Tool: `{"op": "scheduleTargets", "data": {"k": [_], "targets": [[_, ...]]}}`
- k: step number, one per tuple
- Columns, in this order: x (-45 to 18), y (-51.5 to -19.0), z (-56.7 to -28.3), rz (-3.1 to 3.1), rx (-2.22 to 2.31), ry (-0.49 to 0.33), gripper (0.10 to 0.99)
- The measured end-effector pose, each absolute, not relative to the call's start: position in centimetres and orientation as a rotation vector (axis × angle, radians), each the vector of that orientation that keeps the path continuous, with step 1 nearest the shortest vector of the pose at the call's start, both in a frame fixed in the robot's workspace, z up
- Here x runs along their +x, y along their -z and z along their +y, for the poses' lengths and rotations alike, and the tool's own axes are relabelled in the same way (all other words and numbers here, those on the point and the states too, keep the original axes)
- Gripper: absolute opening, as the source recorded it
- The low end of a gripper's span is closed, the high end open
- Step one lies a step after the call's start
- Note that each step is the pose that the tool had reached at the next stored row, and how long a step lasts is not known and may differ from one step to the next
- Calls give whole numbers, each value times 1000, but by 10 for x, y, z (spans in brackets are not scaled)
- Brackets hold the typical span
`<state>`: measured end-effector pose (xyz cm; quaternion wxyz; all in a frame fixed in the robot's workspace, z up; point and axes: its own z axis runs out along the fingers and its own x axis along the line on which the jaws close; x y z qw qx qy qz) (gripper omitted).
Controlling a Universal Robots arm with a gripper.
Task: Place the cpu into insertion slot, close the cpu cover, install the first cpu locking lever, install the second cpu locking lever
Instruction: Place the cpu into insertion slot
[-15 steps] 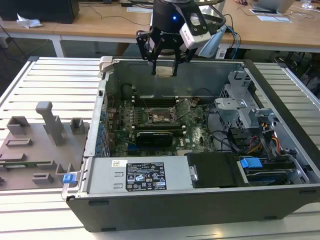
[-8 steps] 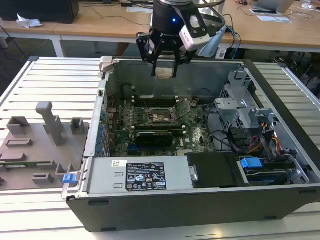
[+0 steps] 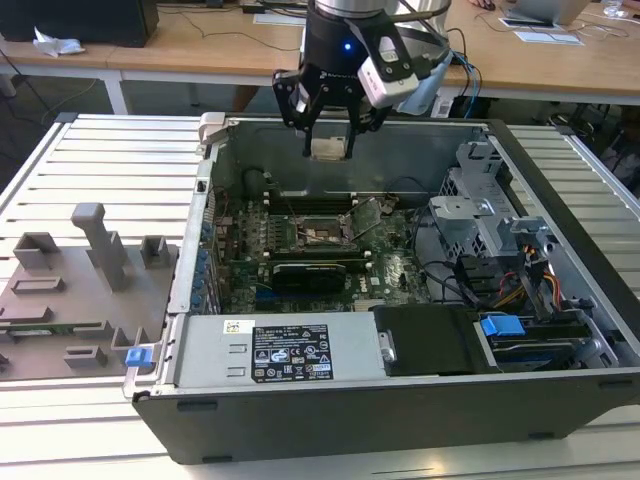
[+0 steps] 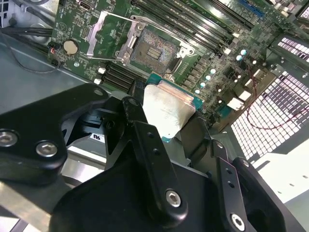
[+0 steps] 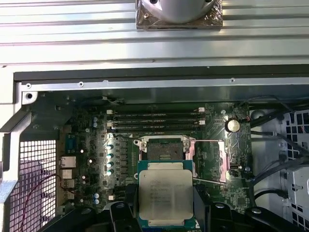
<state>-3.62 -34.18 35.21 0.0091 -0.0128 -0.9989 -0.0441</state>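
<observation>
While clamped around the cpu (image 5: 165,195), the gripper (image 3: 330,146) hangs in midair. The empty insertion slot (image 3: 322,232) lies at its six o'clock in the exterior view.

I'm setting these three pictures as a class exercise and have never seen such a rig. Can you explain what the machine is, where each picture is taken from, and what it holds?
This is a robot arm working over an open computer case that lies on a slatted metal table. The exterior view comes from a camera off the arm. Both wrist views come from cameras riding on the arm, looking into the case. The jaws are shut on the cpu, a small square chip with a silver-grey top, held above the green motherboard. The insertion slot, the square socket with the dark centre, lies uncovered on that board. On the exterior view's left sits a grey tray of holders.
</observation>
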Motion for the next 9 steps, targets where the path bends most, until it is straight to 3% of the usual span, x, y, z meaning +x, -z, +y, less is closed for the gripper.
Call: {"op": "scheduleTargets", "data": {"k": [9], "targets": [[-34, -341, -342, -3120, -40, 136, 545]]}}
